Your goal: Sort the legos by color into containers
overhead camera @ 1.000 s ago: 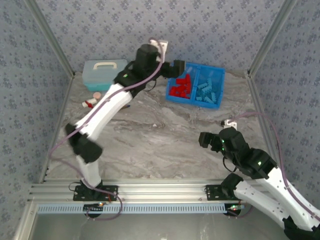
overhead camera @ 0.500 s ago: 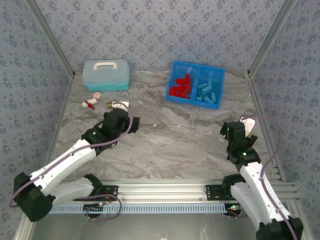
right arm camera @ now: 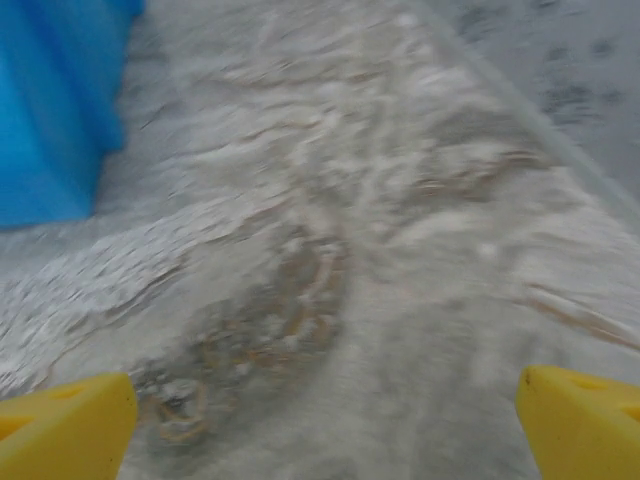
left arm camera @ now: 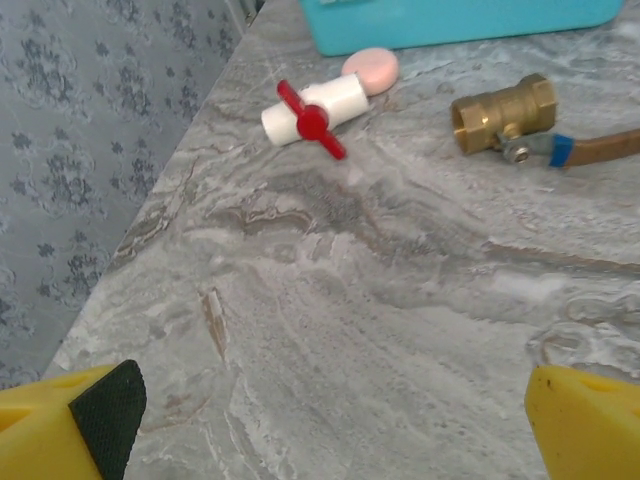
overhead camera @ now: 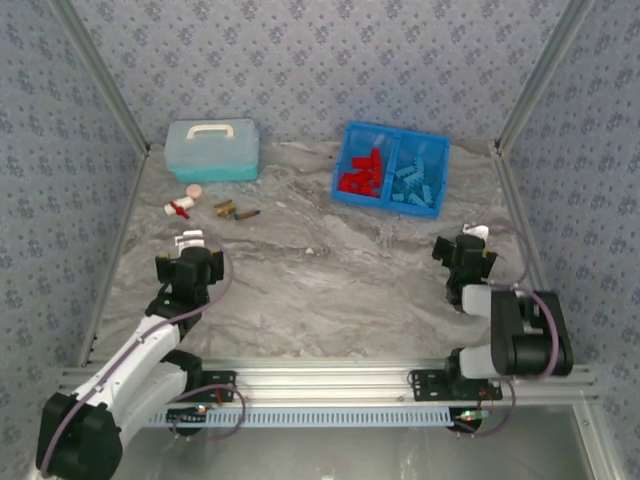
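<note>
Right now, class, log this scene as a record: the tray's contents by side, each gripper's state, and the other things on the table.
tray: blue, two compartments, at the far side of the table
left compartment, top view: red legos
right compartment, top view: light blue legos
left gripper: open, empty, over bare table
right gripper: open, empty, over bare table
other things: box, valve, pink disc, brass fitting

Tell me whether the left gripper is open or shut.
Open. The left gripper has its yellow fingers far apart, bare table between them.
</note>
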`<state>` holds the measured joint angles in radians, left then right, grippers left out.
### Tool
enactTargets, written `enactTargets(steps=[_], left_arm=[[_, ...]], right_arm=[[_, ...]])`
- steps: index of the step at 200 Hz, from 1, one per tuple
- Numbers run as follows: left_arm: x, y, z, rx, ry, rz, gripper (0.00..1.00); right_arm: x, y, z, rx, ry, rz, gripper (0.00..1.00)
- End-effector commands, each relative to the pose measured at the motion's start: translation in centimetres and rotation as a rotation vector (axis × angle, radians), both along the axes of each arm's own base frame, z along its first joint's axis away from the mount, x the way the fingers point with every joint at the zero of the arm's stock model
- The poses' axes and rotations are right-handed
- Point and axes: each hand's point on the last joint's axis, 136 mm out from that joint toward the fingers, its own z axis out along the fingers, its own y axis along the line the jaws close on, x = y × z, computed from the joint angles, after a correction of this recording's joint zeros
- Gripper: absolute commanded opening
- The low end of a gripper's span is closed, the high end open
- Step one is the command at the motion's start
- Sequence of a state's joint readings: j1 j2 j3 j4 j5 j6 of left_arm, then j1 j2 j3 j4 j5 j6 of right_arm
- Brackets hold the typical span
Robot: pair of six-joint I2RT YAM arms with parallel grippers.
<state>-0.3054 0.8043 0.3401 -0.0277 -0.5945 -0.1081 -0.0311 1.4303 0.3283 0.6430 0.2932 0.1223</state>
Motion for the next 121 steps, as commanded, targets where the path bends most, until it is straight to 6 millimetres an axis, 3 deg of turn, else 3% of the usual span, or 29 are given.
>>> enactTargets(steps=[1, 9, 22, 38, 71, 87, 100, 121], left_arm=[[1.4, 0.0, 1.0, -0.076, -0.159, -0.047, 0.99], [1.5, 0.3, 0.3, -0.11, -0.181, -0.053, 0.99], [1.9, 0.9, -0.1, -0.152, -0.214, -0.057, 0.99], [2.8, 1.2, -0.1, -0.163, -0.246, -0.09, 0.99], [6.7, 1.8, -0.5, -0.227, -0.25, -0.147, 0.99], [9.4, 1.2, -0.8, -0.247, -0.254, -0.198, 0.99], [11.4, 0.7, -3.5, -0.269, -0.148, -0.226, 0.99], [11.4, -0.4, -4.2, -0.257, -0.128, -0.278, 0.99]], right_arm=[[4.1, 2.8, 3.4, -0.067, -0.206, 0.188, 1.0], [2.9, 2.0, 2.3, -0.038, -0.127, 0.142, 1.0], [3.1, 2.0, 2.9, -0.024, -0.193, 0.164, 1.0], [3.5, 2.2, 2.6, -0.064, -0.128, 0.141, 1.0], [3.9, 3.5, 2.5, -0.042, -0.116, 0.224, 1.0], [4.1, 4.4, 2.3, -0.002, -0.103, 0.307, 1.0], [4.1, 4.4, 2.3, -0.002, -0.103, 0.309, 1.0], [4.1, 4.4, 2.3, -0.002, -0.102, 0.308, 1.0]])
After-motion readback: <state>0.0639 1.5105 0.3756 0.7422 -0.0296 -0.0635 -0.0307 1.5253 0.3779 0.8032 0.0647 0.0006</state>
